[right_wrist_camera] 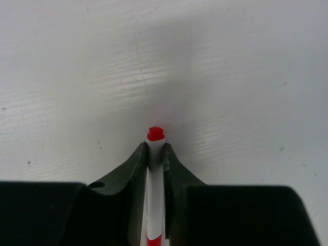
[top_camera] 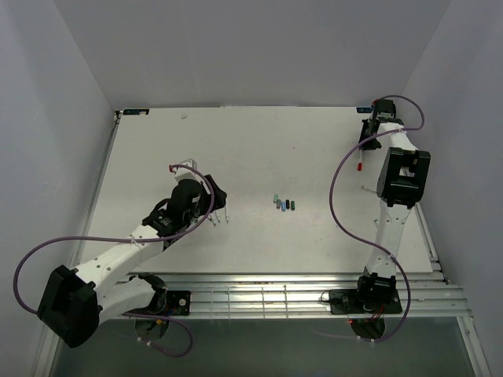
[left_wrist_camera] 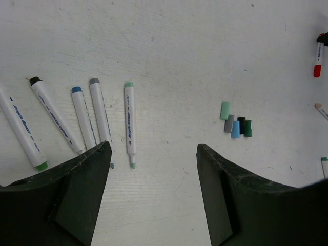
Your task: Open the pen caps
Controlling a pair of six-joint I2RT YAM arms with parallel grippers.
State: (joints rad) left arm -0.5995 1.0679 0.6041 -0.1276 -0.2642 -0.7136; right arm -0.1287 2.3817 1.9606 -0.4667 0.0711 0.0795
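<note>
Several loose pen caps (top_camera: 283,204) in green, grey, blue and black lie side by side mid-table, also in the left wrist view (left_wrist_camera: 236,125). Several uncapped white pens (left_wrist_camera: 92,120) lie in a row to their left. My left gripper (left_wrist_camera: 154,148) is open and empty, hovering just short of those pens (top_camera: 218,220). My right gripper (right_wrist_camera: 156,148) is shut on a white pen with red ends (right_wrist_camera: 156,134) at the far right (top_camera: 357,163). Its red cap (left_wrist_camera: 317,70) is on the pen.
Two more pens poke in at the right edge of the left wrist view (left_wrist_camera: 322,110). White walls enclose the table on three sides. A slatted metal rail (top_camera: 275,294) runs along the near edge by the arm bases.
</note>
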